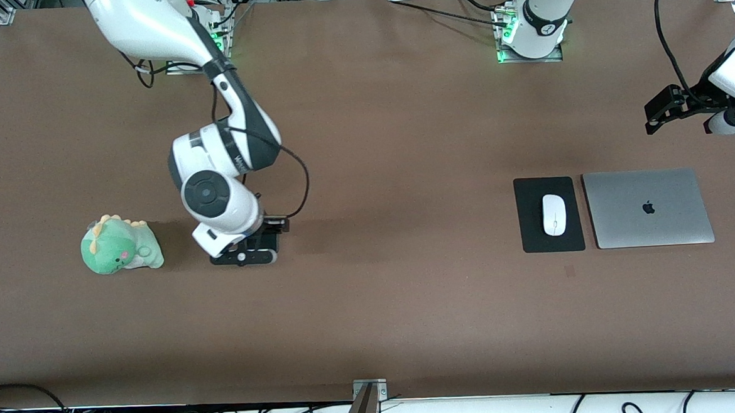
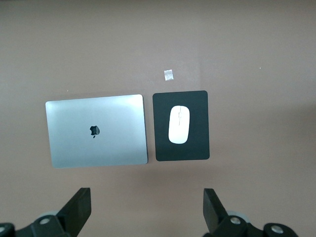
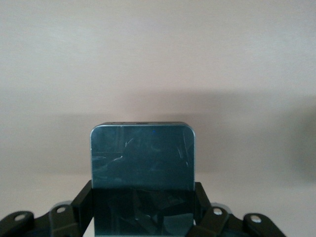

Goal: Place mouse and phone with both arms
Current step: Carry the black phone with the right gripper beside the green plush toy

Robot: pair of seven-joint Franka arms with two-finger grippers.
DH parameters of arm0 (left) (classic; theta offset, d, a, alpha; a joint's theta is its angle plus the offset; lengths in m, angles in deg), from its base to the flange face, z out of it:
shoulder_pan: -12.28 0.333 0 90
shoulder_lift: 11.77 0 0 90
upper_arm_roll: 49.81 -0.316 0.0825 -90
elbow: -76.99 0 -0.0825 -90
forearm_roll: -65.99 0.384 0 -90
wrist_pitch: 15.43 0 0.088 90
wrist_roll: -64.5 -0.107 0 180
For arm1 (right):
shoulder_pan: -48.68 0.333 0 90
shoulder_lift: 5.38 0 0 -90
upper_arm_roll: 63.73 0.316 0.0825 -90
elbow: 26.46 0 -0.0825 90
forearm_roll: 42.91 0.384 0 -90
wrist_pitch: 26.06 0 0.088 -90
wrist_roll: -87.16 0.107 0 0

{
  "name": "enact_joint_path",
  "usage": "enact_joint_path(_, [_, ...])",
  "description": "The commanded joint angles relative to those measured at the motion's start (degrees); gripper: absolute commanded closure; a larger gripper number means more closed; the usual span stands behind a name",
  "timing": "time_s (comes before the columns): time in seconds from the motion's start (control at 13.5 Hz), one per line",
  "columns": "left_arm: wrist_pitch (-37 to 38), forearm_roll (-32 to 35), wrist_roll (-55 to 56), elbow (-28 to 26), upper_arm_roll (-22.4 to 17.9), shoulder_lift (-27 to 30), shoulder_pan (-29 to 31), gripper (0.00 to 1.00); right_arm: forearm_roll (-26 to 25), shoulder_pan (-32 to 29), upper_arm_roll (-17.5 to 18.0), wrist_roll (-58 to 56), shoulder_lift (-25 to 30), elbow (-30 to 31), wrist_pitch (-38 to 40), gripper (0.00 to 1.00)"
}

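Observation:
The white mouse (image 1: 553,214) lies on a black mouse pad (image 1: 532,235) beside a closed silver laptop (image 1: 647,207); the mouse also shows in the left wrist view (image 2: 178,124). The black phone (image 3: 142,153) sits between my right gripper's fingers (image 3: 85,197), which press on its two long edges. My right gripper (image 1: 247,250) is held above the table beside a green plush, and it mostly hides the phone in the front view. My left gripper (image 1: 655,116) is open and empty, held up over the left arm's end of the table; its fingers (image 2: 79,207) stand wide apart.
A green dinosaur plush (image 1: 120,246) lies toward the right arm's end, close to the right gripper. A small scrap (image 1: 570,271) lies on the brown table (image 1: 398,305), nearer the front camera than the mouse pad.

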Motion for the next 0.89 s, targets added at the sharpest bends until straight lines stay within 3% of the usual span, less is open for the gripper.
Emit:
enact_joint_path(0.0, [0.88,-1.05,-0.62,-0.3,-0.61,0.97,-0.61,0.0,1.07,-4.57,0.61,-8.06,2.92,5.65,-1.7,0.39])
enact_joint_path(0.81, [1.14,-1.14,0.17,0.15,1.32,0.7,-0.78,0.0,4.76,-11.79,0.61,-16.08,3.36,16.46,-12.95,0.39])
